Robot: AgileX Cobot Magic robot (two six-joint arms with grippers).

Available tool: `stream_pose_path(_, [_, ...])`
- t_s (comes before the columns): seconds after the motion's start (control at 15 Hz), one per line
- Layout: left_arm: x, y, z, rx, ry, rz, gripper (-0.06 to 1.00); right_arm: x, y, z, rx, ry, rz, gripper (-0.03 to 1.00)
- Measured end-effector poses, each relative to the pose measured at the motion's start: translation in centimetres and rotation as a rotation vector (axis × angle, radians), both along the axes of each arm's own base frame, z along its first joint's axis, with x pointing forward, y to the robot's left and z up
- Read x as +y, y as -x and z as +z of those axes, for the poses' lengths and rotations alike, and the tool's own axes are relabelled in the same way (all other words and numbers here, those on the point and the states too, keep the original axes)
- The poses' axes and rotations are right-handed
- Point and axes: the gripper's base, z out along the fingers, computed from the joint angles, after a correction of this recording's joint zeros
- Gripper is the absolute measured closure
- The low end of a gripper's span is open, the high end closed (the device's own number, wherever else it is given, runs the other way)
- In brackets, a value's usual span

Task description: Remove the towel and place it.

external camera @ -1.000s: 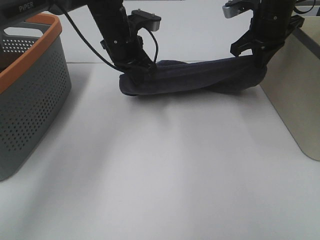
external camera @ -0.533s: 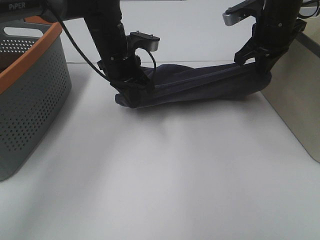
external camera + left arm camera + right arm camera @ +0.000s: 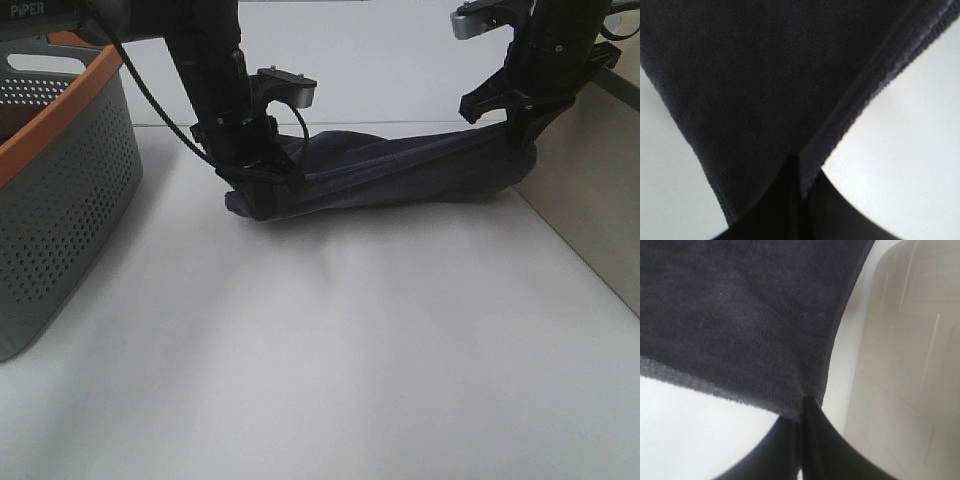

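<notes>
Foreground first: the white, smooth-topped desk (image 3: 330, 380) takes up the near ground. Further in, at the left edge, stands a grey perforated plastic basket (image 3: 70, 200) with an orange rim. At the right edge is a beige, smooth-walled bin (image 3: 590, 200).

Beyond both, across the far middle of the desk, a dark navy terry-cloth towel (image 3: 400, 170) hangs as a long bundle between the two arms, outside the basket. The left pincer (image 3: 262, 185) is clenched on its lower left end. The right pincer (image 3: 522, 135) is clenched on the higher end, beside the bin. Each wrist view shows the black jaws pressed together on a hemmed edge, with cloth filling most of the left view but less than half of the right one.

Over the last second the left arm has carried its end towards the front and a little down. The middle of the towel has not pulled out taut; the cloth is still twisted and loosely bunched, much as before. Whether its lower edge touches the desk I cannot tell.

I judge that removal is done and the spreading has begun. Placing looks to need both ends lowered together, with the tension kept even so that neither corner slips free.
</notes>
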Motion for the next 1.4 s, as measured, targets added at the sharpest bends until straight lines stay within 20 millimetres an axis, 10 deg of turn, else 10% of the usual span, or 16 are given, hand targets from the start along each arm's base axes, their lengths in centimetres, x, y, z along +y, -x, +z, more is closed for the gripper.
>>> stream_pose_path(0.67, [0.1, 0.1, 0.2, 0.011, 0.0, 0.002, 0.94, 3.3, 3.0, 5.9, -0.153, -0.059, -0.014, 0.97])
stream_pose_path(1.4, [2.9, 5.3, -1.0, 0.186, -0.086, 0.075, 0.94, 2.5, 7.6, -3.8, 0.141, -0.033, -0.062, 0.97])
